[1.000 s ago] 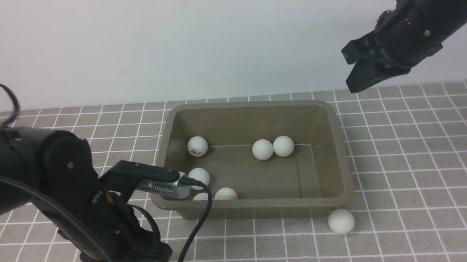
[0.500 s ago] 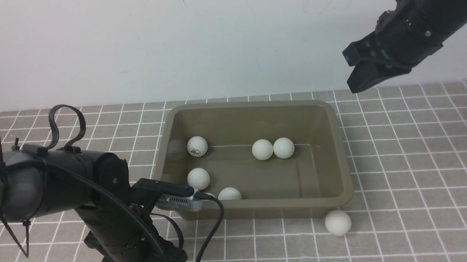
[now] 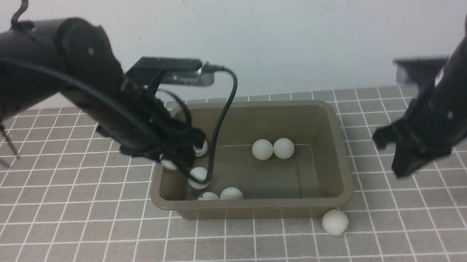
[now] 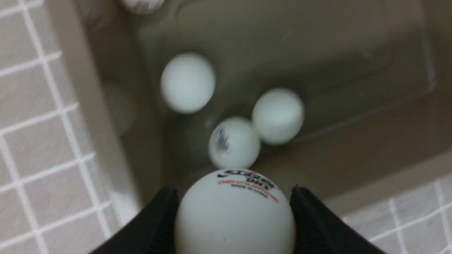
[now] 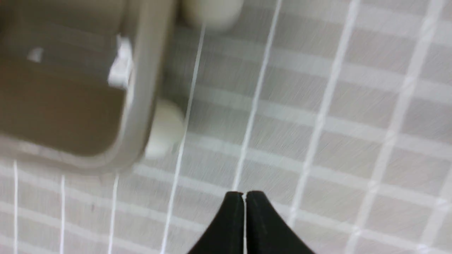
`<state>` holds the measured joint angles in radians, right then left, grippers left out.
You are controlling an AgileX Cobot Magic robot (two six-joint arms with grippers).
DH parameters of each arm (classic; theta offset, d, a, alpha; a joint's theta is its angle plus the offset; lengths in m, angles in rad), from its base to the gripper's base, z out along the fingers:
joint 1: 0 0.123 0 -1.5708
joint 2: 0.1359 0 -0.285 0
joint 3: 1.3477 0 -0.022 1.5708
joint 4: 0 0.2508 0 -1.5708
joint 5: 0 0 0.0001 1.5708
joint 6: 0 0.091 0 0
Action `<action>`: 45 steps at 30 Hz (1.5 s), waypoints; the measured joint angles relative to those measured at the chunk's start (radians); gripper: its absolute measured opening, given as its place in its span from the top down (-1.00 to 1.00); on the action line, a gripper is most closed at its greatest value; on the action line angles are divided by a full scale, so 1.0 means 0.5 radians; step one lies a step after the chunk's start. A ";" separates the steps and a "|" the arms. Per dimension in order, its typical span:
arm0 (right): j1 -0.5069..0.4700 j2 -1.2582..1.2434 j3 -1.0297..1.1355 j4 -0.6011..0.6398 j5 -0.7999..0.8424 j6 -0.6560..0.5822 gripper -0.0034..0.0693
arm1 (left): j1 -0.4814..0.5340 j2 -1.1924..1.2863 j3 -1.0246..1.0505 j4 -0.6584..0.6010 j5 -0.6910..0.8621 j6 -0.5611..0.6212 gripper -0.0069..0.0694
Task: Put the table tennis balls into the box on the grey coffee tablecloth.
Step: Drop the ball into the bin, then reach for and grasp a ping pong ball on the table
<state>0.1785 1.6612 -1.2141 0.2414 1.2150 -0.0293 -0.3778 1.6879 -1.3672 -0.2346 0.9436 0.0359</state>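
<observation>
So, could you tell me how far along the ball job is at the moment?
Done: six table tennis balls appear to lie in the box. In hand: the left claw grips a logo-printed ball over the box's left edge. Left: at least one loose ball on the tablecloth by the near right corner; the right claw is shut, empty.

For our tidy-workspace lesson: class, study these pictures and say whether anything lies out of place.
Two table tennis balls lie on the grey coffee tablecloth just outside the box, by its near right corner, while other balls sit inside.
</observation>
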 joint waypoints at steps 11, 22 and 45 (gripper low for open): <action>0.099 -0.001 0.348 0.258 -0.378 -0.287 0.23 | -0.014 0.613 -0.469 0.012 0.223 0.044 -0.29; 0.285 0.003 0.348 0.218 -0.628 -0.310 -0.47 | 0.101 0.717 -0.602 0.444 0.397 -0.176 -0.46; 0.400 0.228 0.283 -0.042 -0.737 -0.128 -0.08 | 0.324 0.109 -0.603 0.602 0.571 -0.182 0.83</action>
<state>0.3786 1.7752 -1.0724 0.2204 0.8465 -0.0934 -0.2156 1.7426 -1.6688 0.0666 1.2292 -0.0549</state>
